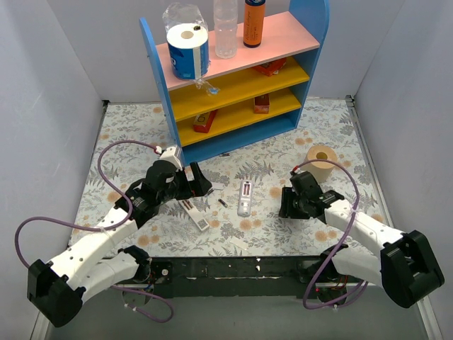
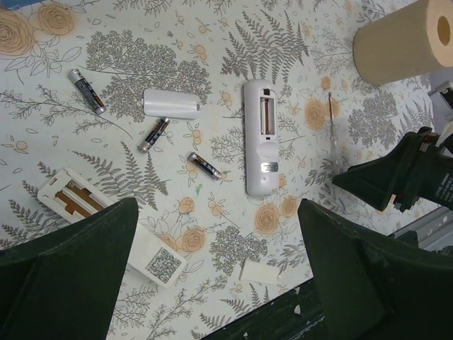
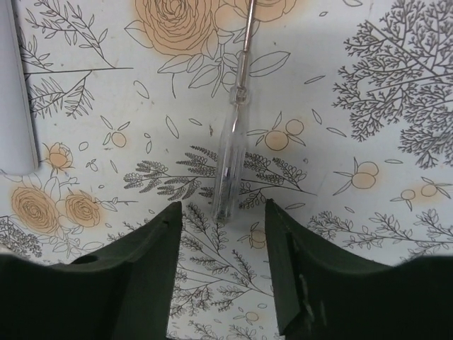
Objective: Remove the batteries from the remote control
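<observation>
Left end effector (image 2: 216,234) is hanging spread wide and empty, with the batteries (image 2: 153,134) lying loose and slantwise on the counter (image 2: 233,42) just ahead, beside the remote (image 2: 260,138). Right end effector (image 3: 223,219) is sitting half-spread, empty, farther off.

Three dark batteries (image 2: 153,134) lie loose beside the white remote (image 2: 260,138), compartment open.

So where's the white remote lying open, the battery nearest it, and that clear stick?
White remote (image 2: 260,150), left wrist view, body just below the slot.
Battery nearest it (image 2: 205,165), left wrist view, middle of its barrel.
Clear stick (image 3: 228,166), right wrist view, transparent handle.
</observation>
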`<control>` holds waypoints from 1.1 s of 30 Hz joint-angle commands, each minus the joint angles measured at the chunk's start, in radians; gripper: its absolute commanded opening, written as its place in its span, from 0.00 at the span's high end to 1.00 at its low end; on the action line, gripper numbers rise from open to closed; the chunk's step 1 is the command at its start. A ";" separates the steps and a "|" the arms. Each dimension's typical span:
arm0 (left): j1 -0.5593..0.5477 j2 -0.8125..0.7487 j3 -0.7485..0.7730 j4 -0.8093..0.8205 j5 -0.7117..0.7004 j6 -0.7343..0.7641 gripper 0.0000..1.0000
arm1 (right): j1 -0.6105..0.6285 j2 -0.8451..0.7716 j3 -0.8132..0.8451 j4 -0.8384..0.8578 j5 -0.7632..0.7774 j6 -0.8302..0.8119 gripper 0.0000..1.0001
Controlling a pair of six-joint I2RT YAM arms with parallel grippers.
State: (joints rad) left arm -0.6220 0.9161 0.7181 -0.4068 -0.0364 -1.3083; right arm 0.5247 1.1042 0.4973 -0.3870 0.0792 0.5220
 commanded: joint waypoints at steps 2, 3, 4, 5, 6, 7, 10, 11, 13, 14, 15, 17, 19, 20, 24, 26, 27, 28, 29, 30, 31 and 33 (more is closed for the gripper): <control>-0.001 -0.042 0.006 0.039 0.035 -0.005 0.02 | -0.003 -0.070 0.138 -0.111 0.048 -0.059 0.28; -0.001 -0.043 0.006 0.043 0.035 -0.003 0.02 | -0.003 -0.078 0.162 -0.165 0.065 -0.068 0.23; -0.001 -0.048 0.009 0.051 0.065 0.000 0.02 | -0.003 -0.095 0.205 -0.186 0.067 -0.079 0.11; -0.001 -0.054 0.010 0.072 0.072 0.003 0.02 | -0.003 -0.102 0.228 -0.206 0.059 -0.106 0.08; -0.001 -0.072 0.009 0.091 0.093 0.017 0.02 | -0.002 -0.118 0.251 -0.220 0.007 -0.126 0.07; -0.002 -0.082 0.007 0.112 0.101 0.020 0.02 | -0.003 -0.124 0.276 -0.258 -0.024 -0.145 0.06; 0.001 -0.111 0.024 0.166 0.098 -0.012 0.02 | -0.002 -0.142 0.411 -0.350 -0.068 -0.169 0.05; -0.001 -0.111 0.035 0.164 0.105 -0.017 0.02 | -0.002 -0.151 0.464 -0.365 -0.061 -0.159 0.05; 0.001 -0.106 0.085 0.160 0.147 -0.032 0.02 | -0.003 -0.188 0.507 -0.369 -0.070 -0.160 0.05; -0.001 -0.105 0.101 0.158 0.161 -0.042 0.02 | -0.003 -0.204 0.529 -0.363 -0.070 -0.159 0.05; -0.001 -0.103 0.115 0.158 0.173 -0.048 0.02 | -0.002 -0.239 0.535 -0.356 -0.105 -0.151 0.05; -0.001 -0.105 0.148 0.160 0.208 -0.060 0.02 | -0.003 -0.271 0.538 -0.320 -0.117 -0.126 0.05; -0.001 -0.111 0.171 0.160 0.233 -0.069 0.02 | -0.003 -0.319 0.521 -0.293 -0.145 -0.094 0.05; -0.001 -0.114 0.175 0.161 0.239 -0.072 0.02 | -0.002 -0.332 0.514 -0.267 -0.156 -0.090 0.05; -0.001 -0.134 0.190 0.154 0.240 -0.072 0.02 | -0.002 -0.389 0.491 -0.219 -0.186 -0.066 0.07; 0.001 -0.144 0.192 0.138 0.227 -0.072 0.02 | -0.003 -0.395 0.489 -0.214 -0.185 -0.057 0.07; 0.001 -0.148 0.192 0.135 0.224 -0.072 0.02 | -0.003 -0.402 0.491 -0.211 -0.191 -0.057 0.07; -0.001 -0.148 0.193 0.128 0.221 -0.072 0.02 | -0.002 -0.405 0.492 -0.208 -0.191 -0.057 0.07; -0.001 -0.148 0.195 0.125 0.219 -0.072 0.02 | -0.003 -0.408 0.492 -0.205 -0.194 -0.057 0.07; -0.001 -0.149 0.196 0.122 0.213 -0.072 0.02 | -0.003 -0.412 0.492 -0.199 -0.194 -0.057 0.07; -0.001 -0.149 0.199 0.115 0.210 -0.072 0.02 | -0.003 -0.417 0.494 -0.190 -0.194 -0.057 0.07; -0.001 -0.154 0.202 0.112 0.205 -0.071 0.02 | -0.003 -0.420 0.501 -0.185 -0.193 -0.068 0.08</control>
State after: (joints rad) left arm -0.6220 0.7815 0.8810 -0.2687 0.1768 -1.3808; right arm 0.5243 0.6987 0.9981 -0.6403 -0.0952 0.4526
